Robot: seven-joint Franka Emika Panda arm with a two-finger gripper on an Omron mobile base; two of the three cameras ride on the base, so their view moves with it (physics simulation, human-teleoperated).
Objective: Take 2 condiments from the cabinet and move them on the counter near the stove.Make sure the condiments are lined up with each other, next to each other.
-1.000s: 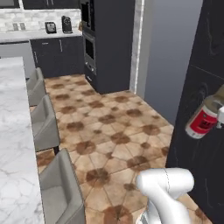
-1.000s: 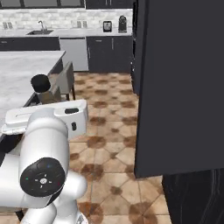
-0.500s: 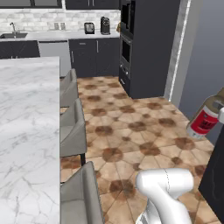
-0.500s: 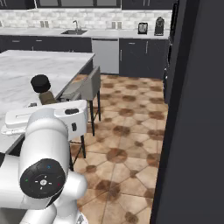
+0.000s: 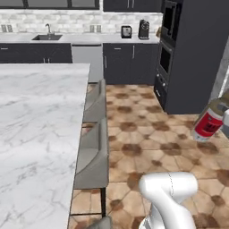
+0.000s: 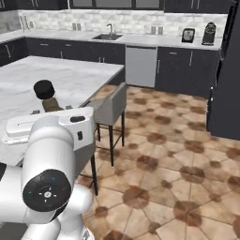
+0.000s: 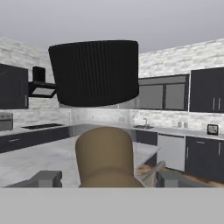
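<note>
One condiment, the amber bottle with the black cap, sits upright between the gripper fingers; the hand appears to be grasping it by the body, held up in the air. From the right base view the same bottle shows just beyond the arm, in front of the marble counter. From the left base view its red label hangs at the right edge, above the tiled floor. Farther off, across the kitchen, the stove lies flat on the far counter under a hood. So the first bottle seems out of the cabinet and in transit, well apart from the stove. Setting it down, fetching the maroon bottle and lining both up remain.
</note>
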